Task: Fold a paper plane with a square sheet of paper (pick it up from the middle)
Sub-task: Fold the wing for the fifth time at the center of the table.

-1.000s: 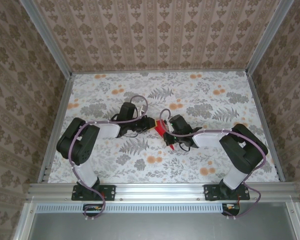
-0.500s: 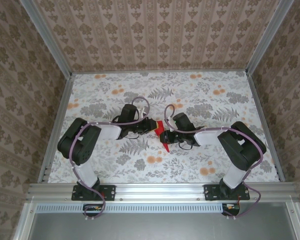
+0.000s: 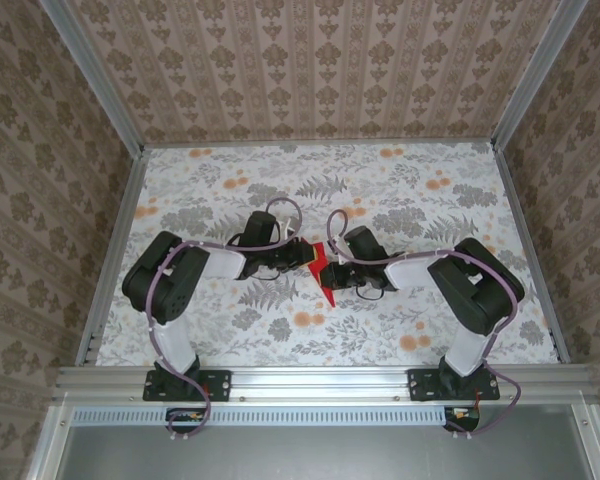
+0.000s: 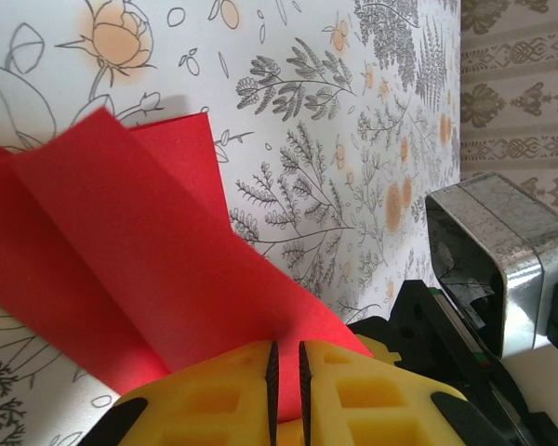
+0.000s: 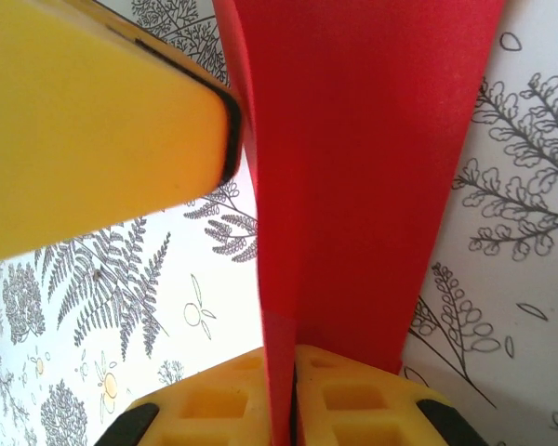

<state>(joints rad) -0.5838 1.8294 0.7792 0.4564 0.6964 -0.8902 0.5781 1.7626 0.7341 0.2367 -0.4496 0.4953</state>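
Yellow-fingered left gripper point(image 4: 285, 358): I see its jaws nearly closed, up against the red sheet of paper point(image 4: 121, 269), which fans away from it in creased layers. In the top view the sheet sits mid-table between the two grippers, over the floral tabletop point(image 3: 410, 190), with its pointed end toward the arm bases. To its right, the right gripper point(image 5: 293, 372) is clamped on a folded edge, and the paper stands upright between its fingers.
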